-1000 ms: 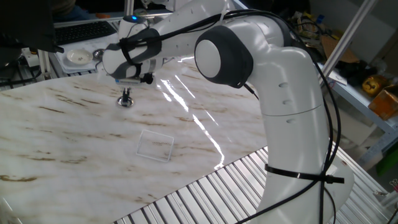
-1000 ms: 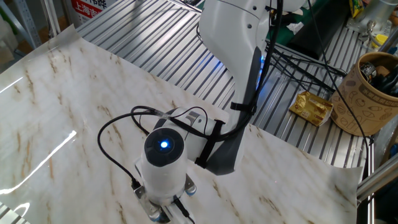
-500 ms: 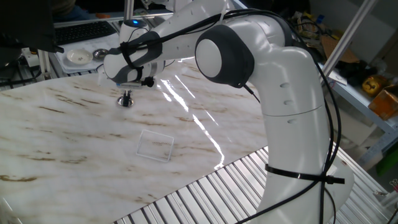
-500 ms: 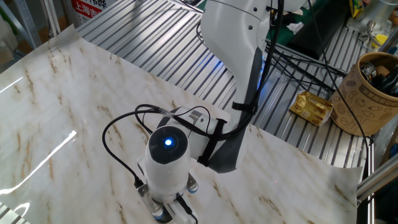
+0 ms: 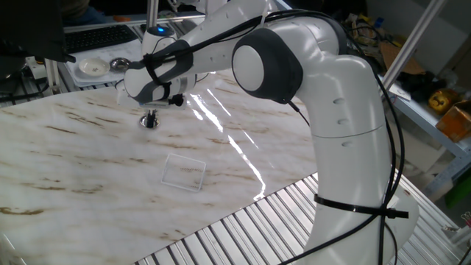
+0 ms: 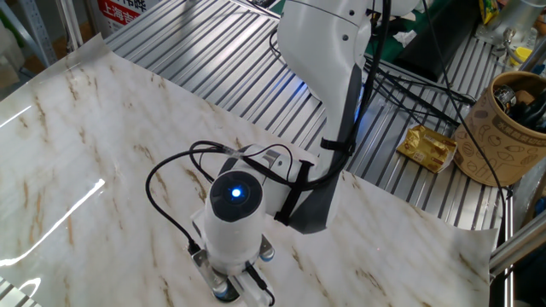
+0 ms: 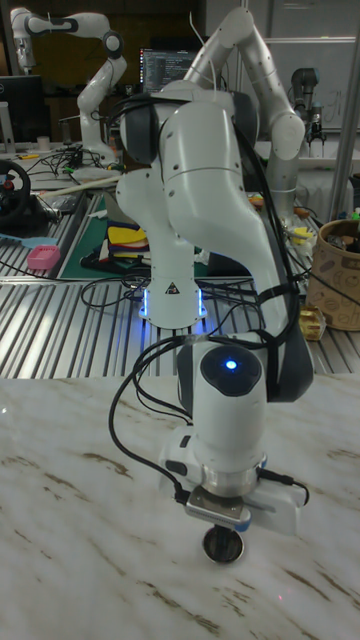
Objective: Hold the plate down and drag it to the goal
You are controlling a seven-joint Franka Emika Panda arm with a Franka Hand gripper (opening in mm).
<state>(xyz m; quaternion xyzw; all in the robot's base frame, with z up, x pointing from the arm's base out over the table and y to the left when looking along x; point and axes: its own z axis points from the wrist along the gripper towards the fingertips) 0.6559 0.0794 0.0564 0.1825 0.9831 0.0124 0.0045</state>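
Observation:
The plate [image 5: 150, 123] is a small shiny silver disc on the marble table [image 5: 66, 162], far left of the middle. My gripper [image 5: 150, 116] stands straight above it, fingers shut together, tips resting on the plate's centre. In the tall fixed view the plate [image 7: 223, 546] shows under the hand, with the gripper [image 7: 223, 530] pressed onto it. The goal [image 5: 184, 173] is a faint rounded square outline on the marble, nearer the front edge and to the right of the plate, with bare marble between them. In the other fixed view the hand [image 6: 232, 247] hides the plate.
A tray with a white dish [image 5: 94, 68] and a keyboard [image 5: 96, 35] lie beyond the table's far edge. Slatted metal [image 5: 221, 235] borders the marble in front. A black cable [image 6: 166, 196] loops off the hand. A brown cup [image 6: 509, 128] stands at the right.
The hand and forearm have shifted a little toward the goal side. The plate under the fingertips has barely moved, and the gripper stays shut.

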